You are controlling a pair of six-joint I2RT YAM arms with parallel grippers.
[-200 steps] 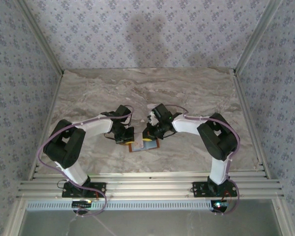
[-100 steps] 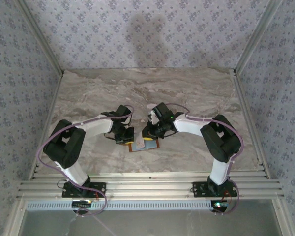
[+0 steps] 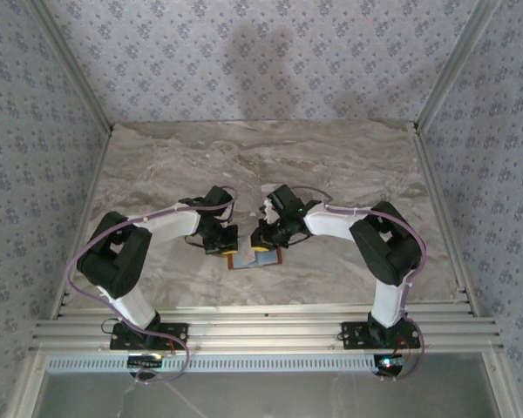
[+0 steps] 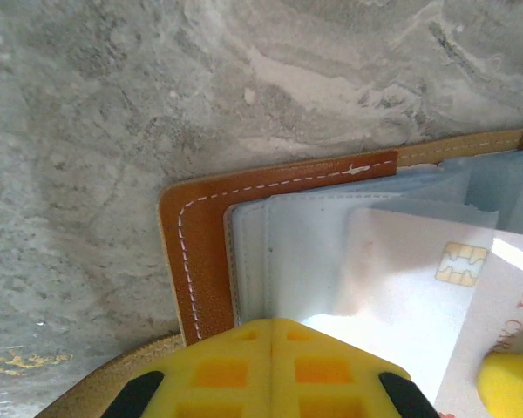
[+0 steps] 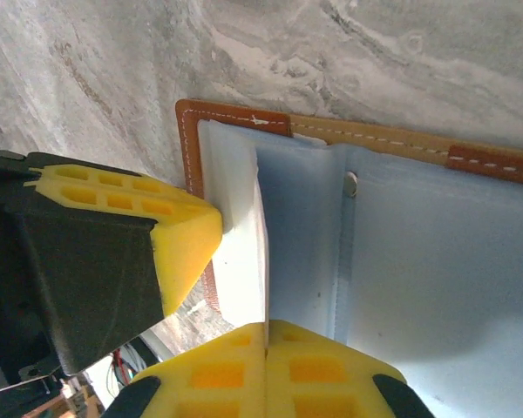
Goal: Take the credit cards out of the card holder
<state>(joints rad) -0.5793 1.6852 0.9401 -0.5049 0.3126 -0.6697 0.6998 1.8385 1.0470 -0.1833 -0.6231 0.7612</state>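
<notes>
Right claw point(image 3: 260, 240) slightly further left

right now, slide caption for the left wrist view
Shut left gripper over the open card holder, a white chip card beside its tips.

Brown, white-stitched card holder point(image 4: 200, 261), grey-blue panels point(image 5: 436, 261), grey marbled table point(image 4: 87, 131).

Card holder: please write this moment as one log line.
card holder: open on table | left pincer: shut, at its edge | right pincer: shut, at whitish card | card: not yet out
</notes>
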